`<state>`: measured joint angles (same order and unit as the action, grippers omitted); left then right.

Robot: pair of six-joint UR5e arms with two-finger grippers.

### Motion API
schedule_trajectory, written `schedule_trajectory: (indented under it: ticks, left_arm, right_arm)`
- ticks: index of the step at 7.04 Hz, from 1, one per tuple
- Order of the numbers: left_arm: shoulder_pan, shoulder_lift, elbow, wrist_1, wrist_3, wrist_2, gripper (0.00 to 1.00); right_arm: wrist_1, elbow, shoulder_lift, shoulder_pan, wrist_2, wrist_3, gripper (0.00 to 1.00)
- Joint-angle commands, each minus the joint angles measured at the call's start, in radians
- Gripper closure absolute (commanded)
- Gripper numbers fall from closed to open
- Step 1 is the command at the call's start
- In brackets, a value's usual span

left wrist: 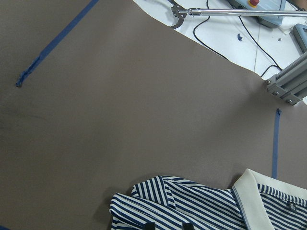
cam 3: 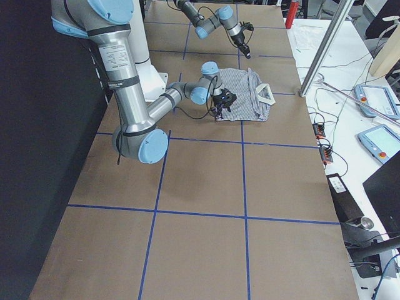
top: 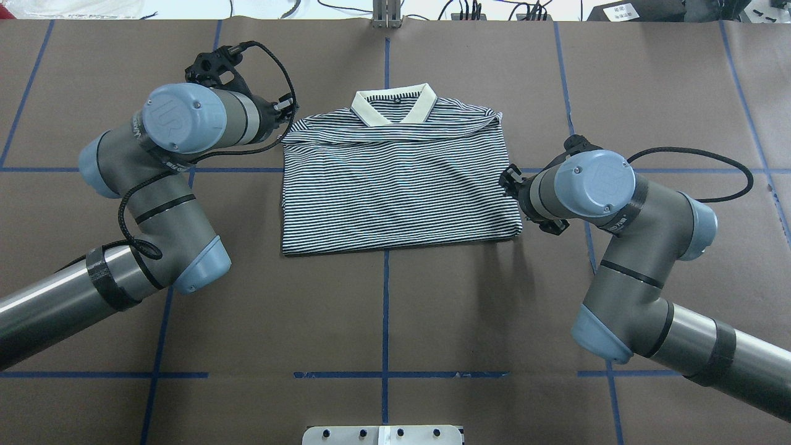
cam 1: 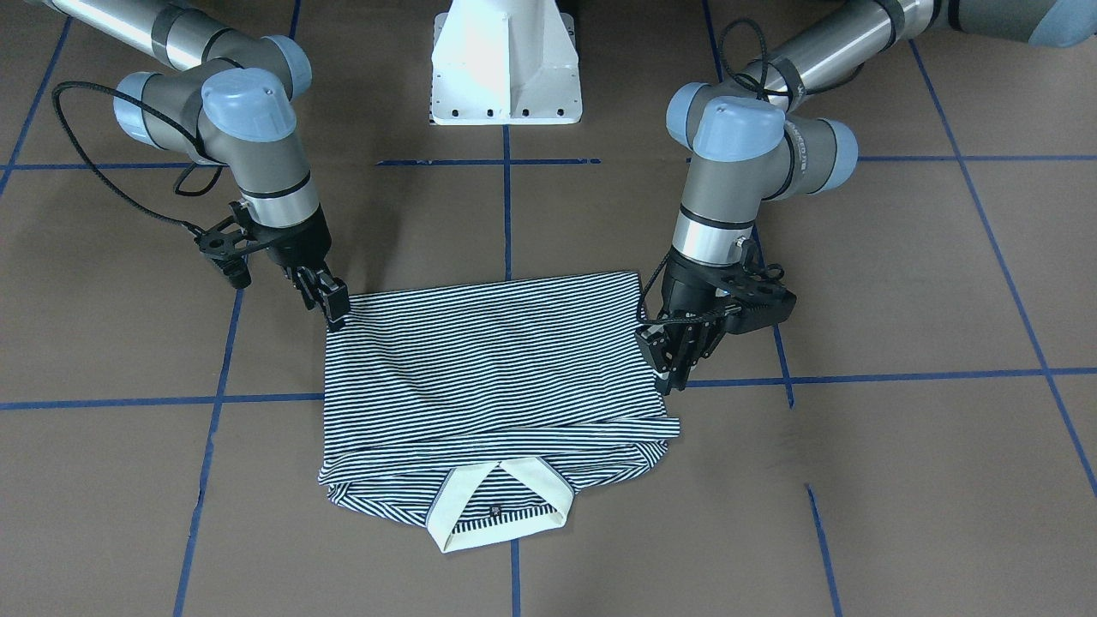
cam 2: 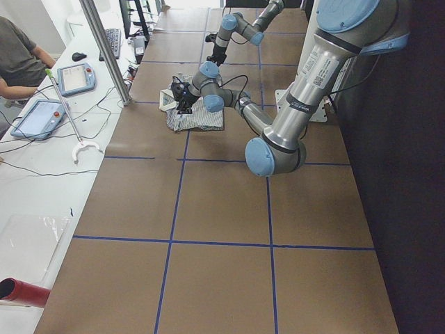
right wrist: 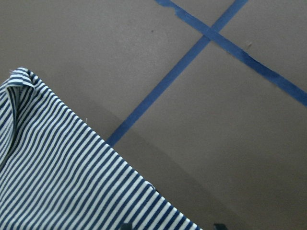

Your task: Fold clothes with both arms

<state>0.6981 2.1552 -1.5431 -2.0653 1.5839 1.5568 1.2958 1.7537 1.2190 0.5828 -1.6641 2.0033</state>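
The striped polo shirt (cam 1: 488,360) lies folded flat on the brown table, its cream collar (top: 392,108) on the side far from the robot. My left gripper (cam 1: 673,373) hangs at the shirt's side edge near the shoulder. In the left wrist view its tips (left wrist: 166,224) stand slightly apart over the sleeve fold (left wrist: 158,201). My right gripper (cam 1: 334,313) is at the hem corner on the other side. In the right wrist view its tips (right wrist: 171,225) are wide apart, astride the shirt's edge (right wrist: 57,167). Neither gripper lifts any cloth.
The white pedestal base (cam 1: 506,68) stands at the robot's side of the table. Blue tape lines (top: 385,309) cross the brown surface. An operators' bench with teach pendants (cam 2: 76,78) and a metal post (cam 2: 104,49) runs along the far side, with a person (cam 2: 17,56) seated there.
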Motion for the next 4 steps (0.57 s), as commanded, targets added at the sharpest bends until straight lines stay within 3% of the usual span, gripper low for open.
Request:
schedule_trajectory:
  ticks: [1,4]
  left_arm:
    - [0.000,-0.001,0.000,0.002,-0.001,-0.001,0.68]
    - [-0.002,-0.008,0.000,0.002,0.001,-0.003,0.69]
  right_arm:
    - [0.002,-0.006,0.007,-0.044,0.042,0.009,0.33]
    - [0.004,-0.016,0.008,-0.060,0.046,0.008,0.33]
